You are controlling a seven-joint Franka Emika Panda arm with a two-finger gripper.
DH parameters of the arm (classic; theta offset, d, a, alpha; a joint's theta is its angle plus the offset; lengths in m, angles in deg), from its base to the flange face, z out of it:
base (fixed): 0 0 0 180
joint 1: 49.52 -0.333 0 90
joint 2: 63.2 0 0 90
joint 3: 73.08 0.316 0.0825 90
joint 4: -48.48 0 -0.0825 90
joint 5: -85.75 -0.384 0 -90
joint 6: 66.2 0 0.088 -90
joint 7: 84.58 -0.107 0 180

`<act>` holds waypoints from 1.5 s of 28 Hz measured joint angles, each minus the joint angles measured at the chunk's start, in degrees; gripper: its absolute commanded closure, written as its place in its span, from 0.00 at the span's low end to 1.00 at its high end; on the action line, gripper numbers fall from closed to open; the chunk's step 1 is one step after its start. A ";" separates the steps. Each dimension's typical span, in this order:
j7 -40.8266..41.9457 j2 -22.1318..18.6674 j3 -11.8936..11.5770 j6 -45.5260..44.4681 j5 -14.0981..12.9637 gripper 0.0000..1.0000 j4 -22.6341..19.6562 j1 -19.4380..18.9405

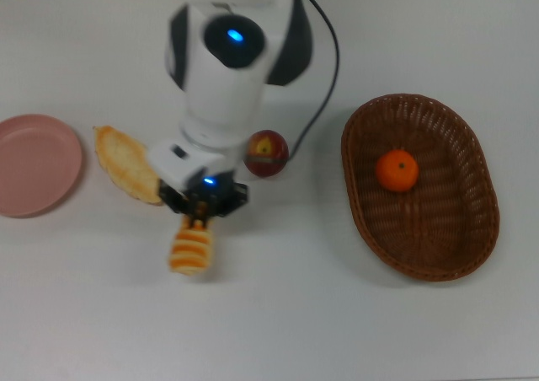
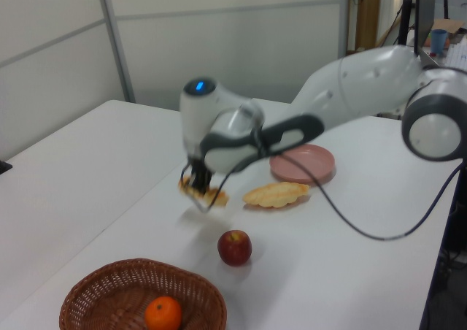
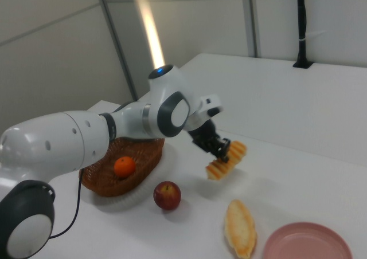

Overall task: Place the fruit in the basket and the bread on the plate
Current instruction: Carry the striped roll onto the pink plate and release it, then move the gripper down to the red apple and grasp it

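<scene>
Gripper (image 1: 199,217) clamped on the middle of ridged orange-striped roll (image 1: 191,250), lifted off the white table (image 1: 101,313), in the top view left of the dark-red apple (image 1: 266,152). I'd carry it level over the flat pale crusty loaf (image 1: 129,163) to the round pink plate (image 1: 35,163) at the top view's far left, and lower before letting go.
</scene>
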 measured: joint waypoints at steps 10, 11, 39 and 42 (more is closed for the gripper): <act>0.44 -2.95 -1.83 -5.72 0.73 1.00 -1.47 11.83; 0.53 -2.86 -2.49 -5.73 1.00 1.00 -1.93 12.37; 7.04 -2.24 -11.22 -5.83 -10.77 0.00 -2.32 11.93; 7.17 -3.70 -9.98 -7.82 -11.54 0.00 -2.30 9.39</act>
